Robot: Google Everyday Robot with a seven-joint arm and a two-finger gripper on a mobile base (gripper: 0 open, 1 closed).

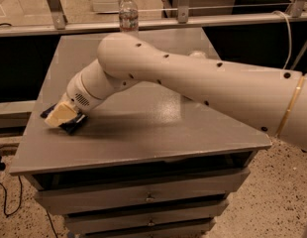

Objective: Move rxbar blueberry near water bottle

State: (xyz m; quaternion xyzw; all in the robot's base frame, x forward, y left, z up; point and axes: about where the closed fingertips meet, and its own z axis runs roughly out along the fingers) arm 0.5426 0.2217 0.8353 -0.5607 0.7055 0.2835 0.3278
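Observation:
The rxbar blueberry (74, 126) is a dark-blue flat wrapper lying near the left edge of the grey table top (153, 133). My cream gripper (60, 116) is down right over it and covers most of it; only dark corners show beside it. The water bottle (127, 13), clear with a pale label band, stands upright at the table's far edge, well behind the bar. My white arm (193, 78) reaches in from the right across the table.
The table is a cabinet with drawers (148, 197) below its front edge. A metal rail (203, 19) runs behind the far edge. The arm hides the table's back right area. A cable (5, 197) hangs at the lower left.

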